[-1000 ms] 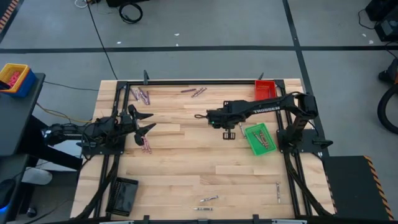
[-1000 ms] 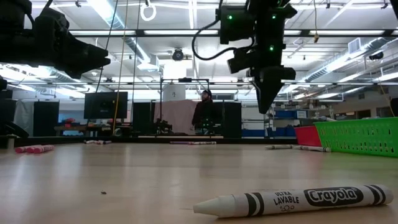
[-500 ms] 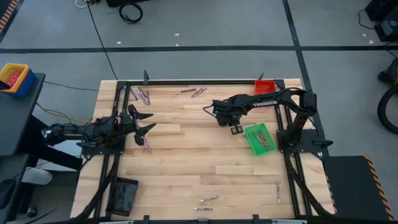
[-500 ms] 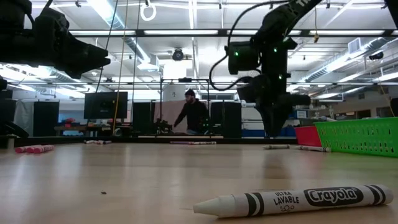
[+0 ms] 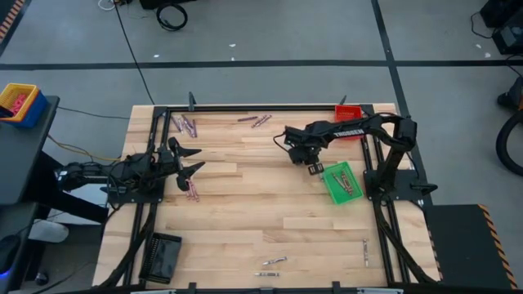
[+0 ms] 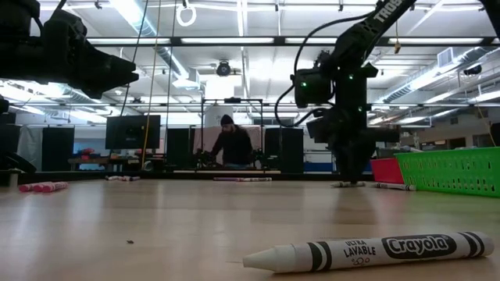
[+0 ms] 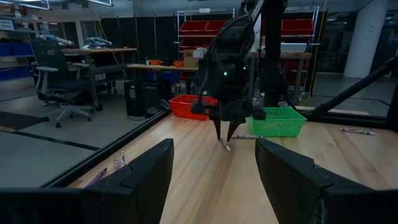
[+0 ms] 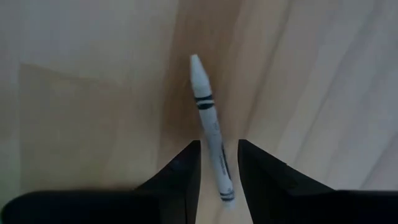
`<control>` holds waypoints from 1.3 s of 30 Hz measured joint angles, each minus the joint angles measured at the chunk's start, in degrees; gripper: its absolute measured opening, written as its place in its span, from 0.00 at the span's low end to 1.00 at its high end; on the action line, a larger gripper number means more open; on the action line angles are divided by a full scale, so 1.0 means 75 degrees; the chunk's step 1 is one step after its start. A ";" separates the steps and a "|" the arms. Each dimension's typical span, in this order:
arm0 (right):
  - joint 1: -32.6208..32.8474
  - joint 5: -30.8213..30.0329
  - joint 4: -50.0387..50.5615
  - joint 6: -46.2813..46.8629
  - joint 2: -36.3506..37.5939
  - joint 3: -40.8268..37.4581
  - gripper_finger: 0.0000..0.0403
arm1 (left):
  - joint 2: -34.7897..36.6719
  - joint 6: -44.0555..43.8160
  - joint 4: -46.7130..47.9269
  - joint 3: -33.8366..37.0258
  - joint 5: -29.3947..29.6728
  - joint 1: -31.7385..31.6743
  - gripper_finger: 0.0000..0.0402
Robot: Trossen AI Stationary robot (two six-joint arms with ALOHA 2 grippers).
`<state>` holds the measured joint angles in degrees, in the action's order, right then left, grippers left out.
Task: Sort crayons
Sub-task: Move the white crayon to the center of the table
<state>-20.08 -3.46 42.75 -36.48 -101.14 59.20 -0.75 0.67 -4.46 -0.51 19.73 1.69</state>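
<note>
Now, crayon: pale grey crayon (image 8: 209, 124) lies flat on the surface (image 5: 245, 204), just beside the green tray (image 5: 341, 181).
Right hand: right hand (image 8: 217, 163) is low over it, fingers parted astride the shaft, not gripping.
Left hand: left hand (image 5: 189, 161) waits open at the surface's left side, near maroon crayons (image 5: 193, 189).
Risk: fingers straddle one end, so closing may tip or roll the crayon away; an off-centre grip could let it swing and miss the tray.
</note>
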 joint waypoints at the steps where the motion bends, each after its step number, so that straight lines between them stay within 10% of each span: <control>1: 0.0000 -0.0001 -0.0056 -0.0102 0.0000 -0.0057 0.27 | 0.0000 0.0002 0.0001 0.0000 0.0000 0.0001 0.60; 21: 0.0207 -0.0146 -0.0386 0.0012 0.0028 -0.0304 0.05 | 0.0002 0.0002 0.0001 0.0000 0.0000 0.0001 0.60; 39: 0.2472 0.0184 -0.2606 0.4558 -0.0464 0.2213 0.09 | 0.0003 0.0002 -0.0002 0.0000 -0.0002 0.0001 0.60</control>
<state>-1.54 -2.08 23.21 -2.29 -104.62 75.80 -0.73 0.69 -4.48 -0.51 19.71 1.69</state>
